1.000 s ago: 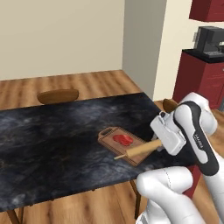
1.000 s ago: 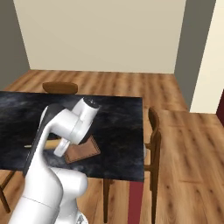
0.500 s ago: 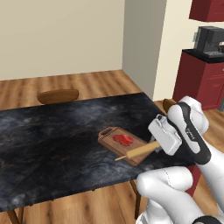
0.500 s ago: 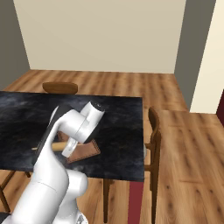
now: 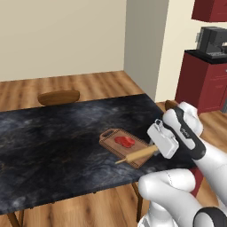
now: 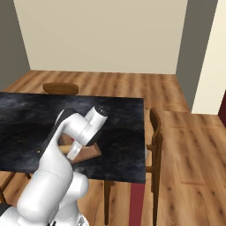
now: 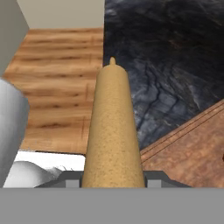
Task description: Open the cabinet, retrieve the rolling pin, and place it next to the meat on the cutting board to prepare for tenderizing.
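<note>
Left base view: the two-finger tool (image 5: pixel 156 150) is clamped on one end of the light tan wooden rolling pin (image 5: pixel 135 155), whose long axis runs from the tool down and leftward across the near right end of the small brown rectangular cutting board (image 5: pixel 126 146). The flat bright-red lump of meat (image 5: pixel 124 142) lies on the board just beyond the pin, on its far side, apart from it. Whether the pin touches the board cannot be told. The board sits near the front corner of the dark marbled surface (image 5: pixel 53 142), so little room remains on the near side, while open room extends leftward. Hand view: the pin (image 7: pixel 113 131) projects straight ahead, the board's rim (image 7: pixel 188 144) to its right.
</note>
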Controlling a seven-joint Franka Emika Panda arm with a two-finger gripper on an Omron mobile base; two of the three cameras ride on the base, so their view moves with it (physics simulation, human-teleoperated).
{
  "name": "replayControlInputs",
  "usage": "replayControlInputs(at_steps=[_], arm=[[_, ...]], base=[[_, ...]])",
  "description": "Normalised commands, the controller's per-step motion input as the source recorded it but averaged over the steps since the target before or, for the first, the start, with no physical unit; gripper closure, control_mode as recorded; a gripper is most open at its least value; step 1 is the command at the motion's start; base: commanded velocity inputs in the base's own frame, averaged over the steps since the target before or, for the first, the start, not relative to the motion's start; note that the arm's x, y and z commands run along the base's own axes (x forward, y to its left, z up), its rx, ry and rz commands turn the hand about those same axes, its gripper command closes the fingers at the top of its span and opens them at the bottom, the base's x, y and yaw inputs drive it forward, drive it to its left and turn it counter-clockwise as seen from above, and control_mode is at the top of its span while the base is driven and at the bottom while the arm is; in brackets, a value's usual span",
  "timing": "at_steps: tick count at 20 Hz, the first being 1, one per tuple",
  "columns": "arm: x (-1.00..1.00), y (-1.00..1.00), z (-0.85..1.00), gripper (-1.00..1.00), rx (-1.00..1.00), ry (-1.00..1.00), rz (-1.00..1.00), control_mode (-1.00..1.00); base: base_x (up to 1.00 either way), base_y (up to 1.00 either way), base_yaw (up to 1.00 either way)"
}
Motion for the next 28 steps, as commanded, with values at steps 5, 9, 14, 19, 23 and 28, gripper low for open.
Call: replayControlInputs(at_steps=[5, 9, 14, 19, 23, 28], arm=[[0.18, 0.0, -0.27, 1.0, 0.0, 0.0, 0.0, -1.0], [0.2, -0.01, -0.22, 1.0, 0.0, 0.0, 0.0, -1.0], [0.29, -0.08, -0.18, 1.0, 0.0, 0.0, 0.0, -1.0], [0.21, -0.02, -0.13, 1.0, 0.0, 0.0, 0.0, -1.0], [0.17, 0.0, -0.12, 1.0, 0.0, 0.0, 0.0, -1.0], [0.18, 0.0, -0.1, 1.0, 0.0, 0.0, 0.0, -1.0]], base=[[0.0, 0.0, 0.0], [0.0, 0.0, 0.0], [0.0, 0.0, 0.0], [0.0, 0.0, 0.0], [0.0, 0.0, 0.0], [0.0, 0.0, 0.0]])
